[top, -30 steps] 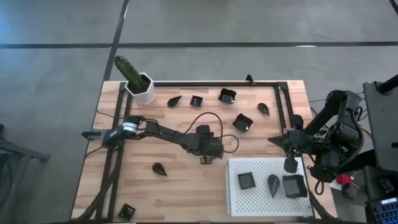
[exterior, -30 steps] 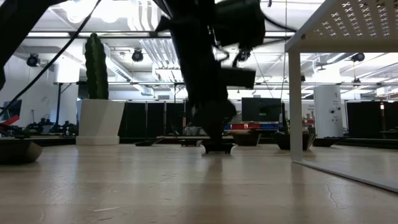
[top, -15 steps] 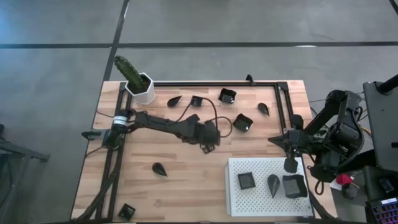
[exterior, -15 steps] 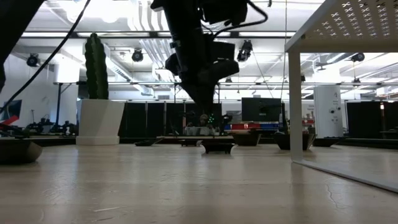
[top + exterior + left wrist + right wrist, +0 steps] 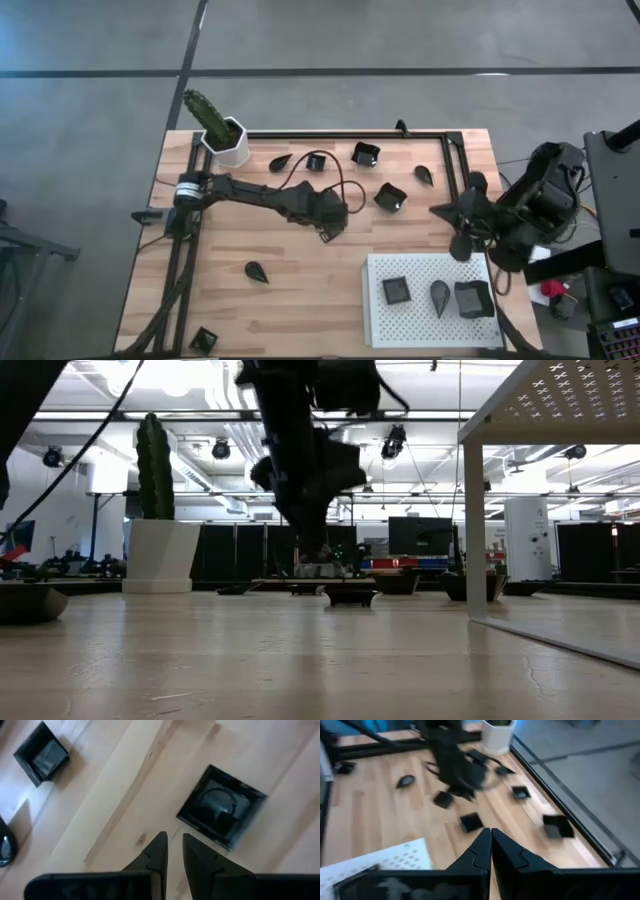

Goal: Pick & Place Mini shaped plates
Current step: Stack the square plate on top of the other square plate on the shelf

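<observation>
Left end effector (image 5: 328,234) farther back — wooden table (image 5: 300,290), lit hall.

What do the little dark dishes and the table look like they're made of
Square dish: looks like glossy black plastic or glazed ceramic, since its floor mirrors light; which one is unclear. Table: pale unfinished-looking wood, with visible grain and plank seams.

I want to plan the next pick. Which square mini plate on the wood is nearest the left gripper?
The square plate at mid-table, just right of the left gripper; the other loose square plates lie along the far edge or at the near-left corner.
</observation>
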Motion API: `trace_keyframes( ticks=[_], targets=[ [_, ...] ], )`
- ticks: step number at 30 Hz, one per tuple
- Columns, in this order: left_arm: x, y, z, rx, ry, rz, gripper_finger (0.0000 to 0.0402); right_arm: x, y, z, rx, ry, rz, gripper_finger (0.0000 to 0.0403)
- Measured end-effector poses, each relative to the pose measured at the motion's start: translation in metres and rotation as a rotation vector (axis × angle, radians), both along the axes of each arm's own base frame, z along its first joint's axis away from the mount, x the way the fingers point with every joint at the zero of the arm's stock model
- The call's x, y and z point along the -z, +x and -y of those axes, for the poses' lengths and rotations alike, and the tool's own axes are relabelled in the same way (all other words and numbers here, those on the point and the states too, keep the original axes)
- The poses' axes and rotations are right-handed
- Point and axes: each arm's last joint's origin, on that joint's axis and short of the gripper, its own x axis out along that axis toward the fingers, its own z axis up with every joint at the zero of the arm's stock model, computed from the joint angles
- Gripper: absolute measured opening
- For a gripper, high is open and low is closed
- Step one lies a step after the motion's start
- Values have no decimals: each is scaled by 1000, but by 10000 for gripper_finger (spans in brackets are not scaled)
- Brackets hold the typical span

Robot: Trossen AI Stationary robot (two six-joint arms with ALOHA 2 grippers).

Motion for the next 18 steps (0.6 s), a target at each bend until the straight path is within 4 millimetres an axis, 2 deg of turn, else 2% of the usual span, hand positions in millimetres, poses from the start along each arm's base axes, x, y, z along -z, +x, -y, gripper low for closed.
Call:
trace_keyframes(
  ticks=[4,8,13,18],
  targets=[
    [-21,-10,16,26,38,40,53,-1,12,21,80,18,-69,8],
    [-50,-28,33,37,96,112,53,0,33,42,93,60,-137,8],
    [-76,-63,48,24,157,210,53,6,69,64,-44,146,-114,8],
    [-89,-102,54,0,180,300,53,22,99,83,-115,184,-121,8]
  ],
)
